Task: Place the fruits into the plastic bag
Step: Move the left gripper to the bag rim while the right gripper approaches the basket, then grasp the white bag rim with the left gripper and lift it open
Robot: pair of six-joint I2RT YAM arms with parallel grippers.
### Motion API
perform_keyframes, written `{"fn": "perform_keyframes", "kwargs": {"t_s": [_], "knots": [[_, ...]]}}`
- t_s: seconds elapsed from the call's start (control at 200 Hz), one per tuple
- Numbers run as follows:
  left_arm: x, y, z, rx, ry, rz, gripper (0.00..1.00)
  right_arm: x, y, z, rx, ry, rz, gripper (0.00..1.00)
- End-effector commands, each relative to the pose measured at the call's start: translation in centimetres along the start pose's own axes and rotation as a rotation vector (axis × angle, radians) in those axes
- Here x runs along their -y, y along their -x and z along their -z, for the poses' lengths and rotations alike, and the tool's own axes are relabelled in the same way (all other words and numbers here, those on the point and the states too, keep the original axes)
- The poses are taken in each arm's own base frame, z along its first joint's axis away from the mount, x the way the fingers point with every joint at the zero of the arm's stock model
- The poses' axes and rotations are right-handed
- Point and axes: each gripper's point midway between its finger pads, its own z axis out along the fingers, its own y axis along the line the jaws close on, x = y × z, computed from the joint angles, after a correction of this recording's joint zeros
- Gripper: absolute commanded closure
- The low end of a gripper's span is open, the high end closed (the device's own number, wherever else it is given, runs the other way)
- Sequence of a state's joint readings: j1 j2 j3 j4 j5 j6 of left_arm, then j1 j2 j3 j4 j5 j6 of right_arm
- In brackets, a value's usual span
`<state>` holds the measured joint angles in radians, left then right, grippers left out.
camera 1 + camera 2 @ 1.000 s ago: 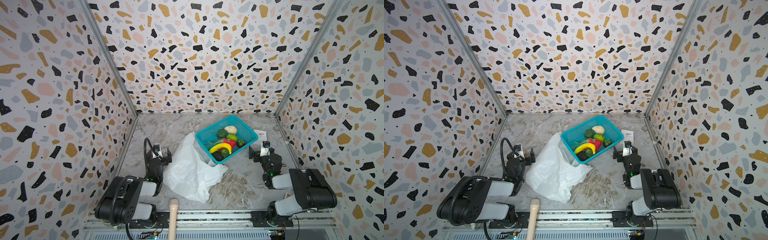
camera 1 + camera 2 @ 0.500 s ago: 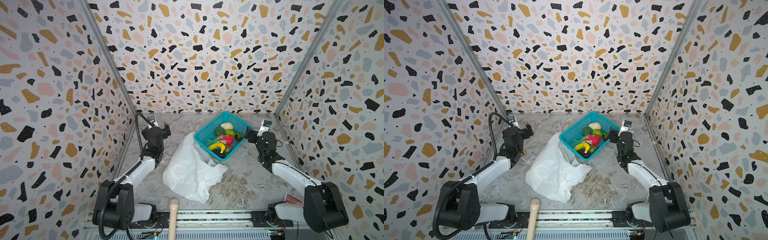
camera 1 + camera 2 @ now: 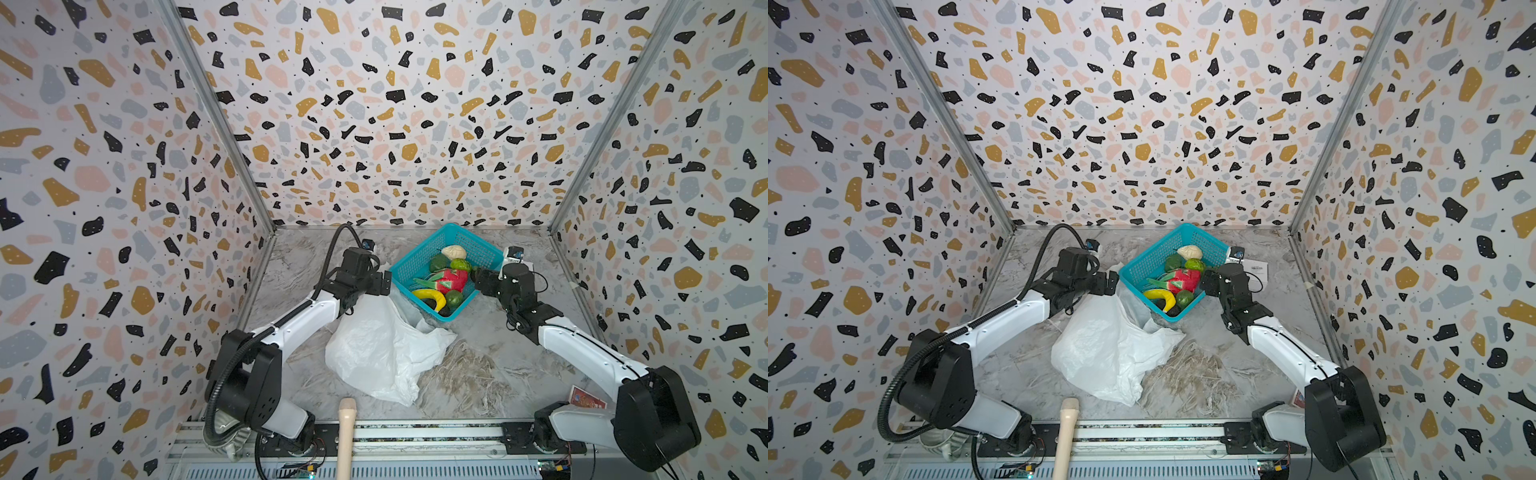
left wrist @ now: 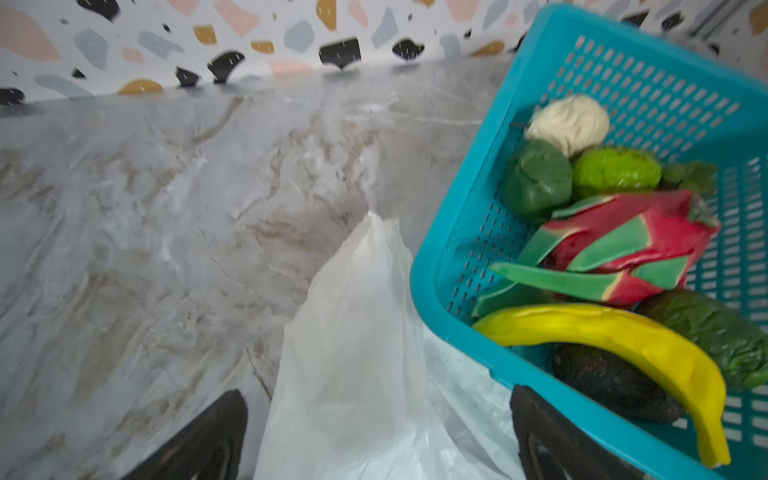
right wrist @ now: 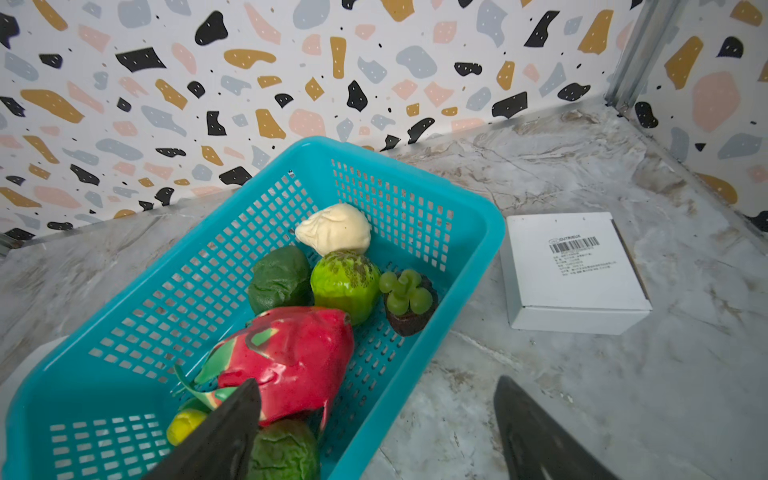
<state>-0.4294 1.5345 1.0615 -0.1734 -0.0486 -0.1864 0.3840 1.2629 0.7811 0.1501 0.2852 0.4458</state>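
Note:
The fruits lie in a teal basket at the back of the table: a yellow banana, a red dragon fruit, a cream lumpy piece and green and dark ones. The white plastic bag lies crumpled in front of the basket, its top reaching the basket's left side. My left gripper hangs open over that bag top, holding nothing. My right gripper is open at the basket's right wall, one finger over the dragon fruit, the other outside.
A white box with a barcode label lies on the table just right of the basket. A wooden handle sticks up at the front edge. A red card lies by the right arm's base. Patterned walls close three sides.
Both arms have unfolded from rest near the front and reached back to the basket. The left gripper came over the bag's top. The right one reached the basket's right wall.

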Motion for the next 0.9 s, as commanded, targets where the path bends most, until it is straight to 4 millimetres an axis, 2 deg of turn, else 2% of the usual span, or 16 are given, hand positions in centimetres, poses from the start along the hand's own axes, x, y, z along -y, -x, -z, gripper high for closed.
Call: {"fn": "perform_keyframes", "kwargs": {"t_s": [0.0,0.105,0.24,0.456,0.616,0.761,0.896], "knots": [[0.5,-0.5,-0.2,-0.076,0.015,-0.088,0.0,0.4,1.9,0.4,0.03,-0.024,-0.01,0.11],[1.1,-2.0,-1.2,-0.133,0.041,-0.16,0.0,0.8,2.0,0.1,0.024,-0.032,-0.026,0.11],[0.8,-2.0,-2.4,-0.157,0.074,-0.172,0.0,0.9,2.2,-0.1,0.021,-0.023,-0.038,0.11],[-2.2,-1.1,-3.8,-0.186,0.288,-0.185,0.0,0.9,2.4,-0.4,0.019,-0.017,-0.046,0.11],[-1.4,-1.2,-5.6,-0.194,0.249,-0.196,0.0,0.7,2.4,-0.6,0.014,-0.007,-0.055,0.11],[-1.6,-0.9,-7.1,-0.2,0.272,-0.2,0.0,0.5,2.3,-0.6,0.01,0.009,-0.065,0.11],[-1.8,-0.7,-8.3,-0.193,0.283,-0.205,0.08,0.1,2.1,-0.5,0.002,0.032,-0.07,0.11]]}}
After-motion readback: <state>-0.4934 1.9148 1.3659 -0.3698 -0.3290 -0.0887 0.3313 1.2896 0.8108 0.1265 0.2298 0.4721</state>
